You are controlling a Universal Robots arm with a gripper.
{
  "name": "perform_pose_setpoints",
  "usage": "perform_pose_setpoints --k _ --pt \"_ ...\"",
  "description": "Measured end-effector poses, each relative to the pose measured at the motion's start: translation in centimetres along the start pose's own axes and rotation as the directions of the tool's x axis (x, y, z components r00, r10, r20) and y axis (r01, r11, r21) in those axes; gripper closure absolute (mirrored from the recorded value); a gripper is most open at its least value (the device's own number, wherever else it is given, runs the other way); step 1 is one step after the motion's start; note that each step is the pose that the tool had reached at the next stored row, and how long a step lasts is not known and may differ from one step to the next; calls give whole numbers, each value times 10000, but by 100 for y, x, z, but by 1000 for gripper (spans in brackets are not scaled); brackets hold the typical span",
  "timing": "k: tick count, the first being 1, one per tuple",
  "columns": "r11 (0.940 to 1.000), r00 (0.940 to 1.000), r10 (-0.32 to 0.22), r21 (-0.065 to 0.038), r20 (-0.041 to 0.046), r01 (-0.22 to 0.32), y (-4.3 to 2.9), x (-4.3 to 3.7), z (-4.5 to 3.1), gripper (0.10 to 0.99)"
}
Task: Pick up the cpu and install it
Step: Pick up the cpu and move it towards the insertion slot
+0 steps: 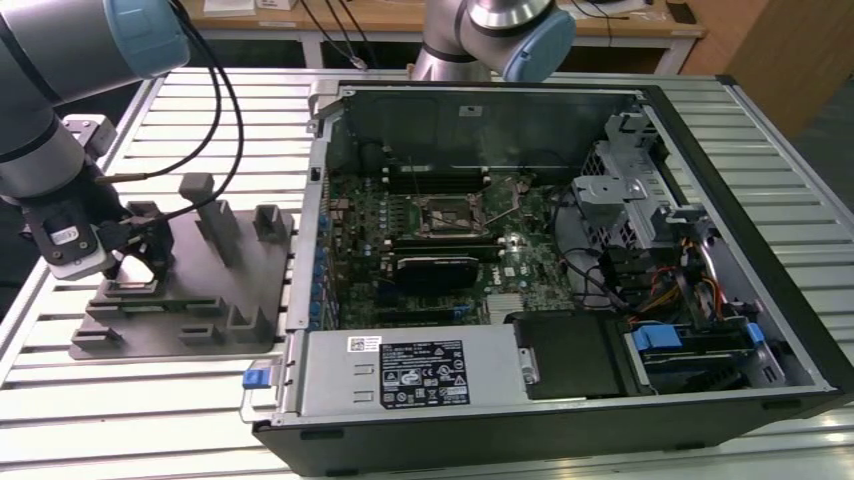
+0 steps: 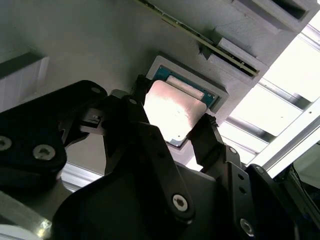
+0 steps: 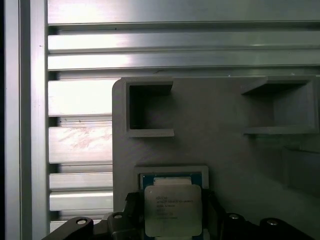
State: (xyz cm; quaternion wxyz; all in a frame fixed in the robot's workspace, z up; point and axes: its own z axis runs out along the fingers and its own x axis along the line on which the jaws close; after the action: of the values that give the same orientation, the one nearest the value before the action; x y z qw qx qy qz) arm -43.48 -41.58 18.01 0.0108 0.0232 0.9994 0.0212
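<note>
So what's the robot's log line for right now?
gripper: open around cpu | place: over grey tray | install: not done

Harsh glare on the cpu (image 2: 175,112)

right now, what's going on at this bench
A robot arm holds its pincer low over the grey tray at the exterior view's left. Its fingers are open around two opposite sides of the cpu, which sits at its square recess in the tray. The open computer case stands beside the tray, and the cpu is not yet installed in it.
</note>
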Motion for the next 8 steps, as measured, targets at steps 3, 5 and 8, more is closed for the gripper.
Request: perform_pose_setpoints --k 3,5,8 --pt "10000 10000 -5 -2 2 5 1 -1 -13 463" --pt "10000 10000 -8 -2 2 8 1 -1 -13 463" --pt "10000 10000 -12 -1 0 12 1 0 -14 463"
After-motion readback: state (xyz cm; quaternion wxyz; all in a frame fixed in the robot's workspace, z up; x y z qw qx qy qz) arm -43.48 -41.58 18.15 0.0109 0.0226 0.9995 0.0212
